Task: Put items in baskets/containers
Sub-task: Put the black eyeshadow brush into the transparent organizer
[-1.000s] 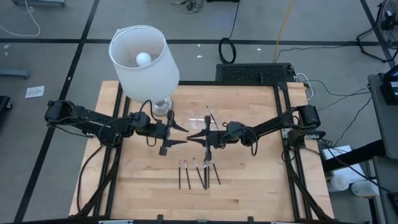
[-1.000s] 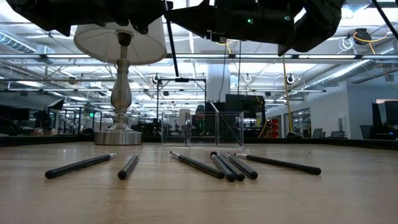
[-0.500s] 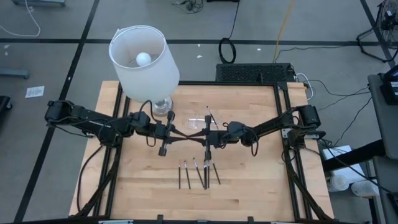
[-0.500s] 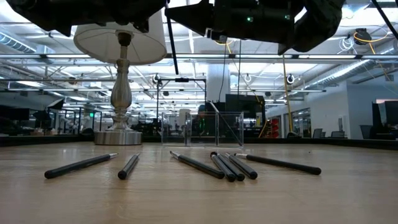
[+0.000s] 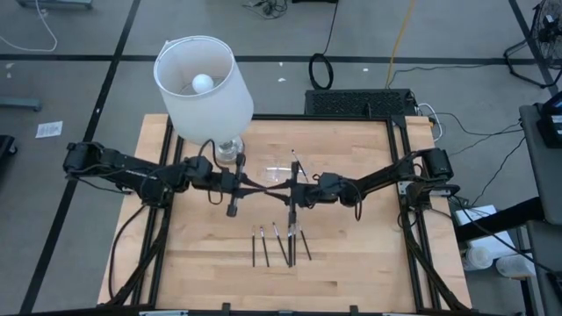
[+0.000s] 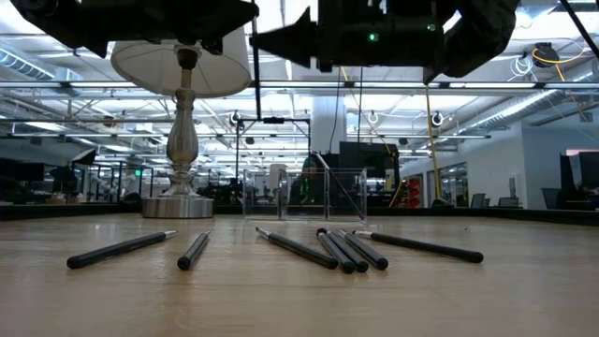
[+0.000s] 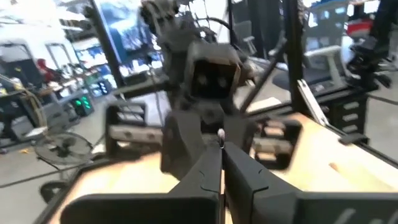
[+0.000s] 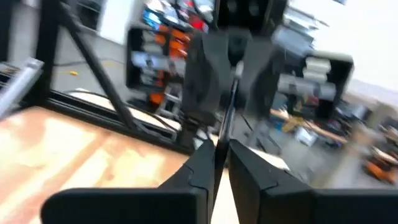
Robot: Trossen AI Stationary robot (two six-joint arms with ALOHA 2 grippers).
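Above the table's middle, my left gripper (image 5: 260, 186) and my right gripper (image 5: 274, 188) meet tip to tip, both level. Between them a thin dark stick (image 6: 257, 70) stands upright in the air. My left gripper (image 7: 221, 155) is shut on it. My right gripper (image 8: 222, 155) is at the same stick (image 8: 229, 106); whether it touches it I cannot tell. Several more sticks (image 5: 281, 244) lie flat on the wood nearer the front edge. The clear tray (image 5: 279, 172) stands just beyond the grippers, with one stick (image 5: 298, 165) at its right end. My left gripper pinches the stick near its upper end (image 7: 220, 132) between its two fingers. The fingers come level from the table's left and lie across the stick. The stick is upright, most of it hanging below the fingers (image 6: 264, 98), clear of the table.
A white lamp (image 5: 204, 83) stands at the far left, its metal base (image 6: 178, 201) on the wood next to the tray. The loose sticks (image 6: 328, 248) lie in a row under the grippers. Bare wood lies to either side of that row.
My left gripper's fingers, wide apart a second ago, have shut on the upright stick. Neither arm has shifted, and the stick has stayed upright in the same place.
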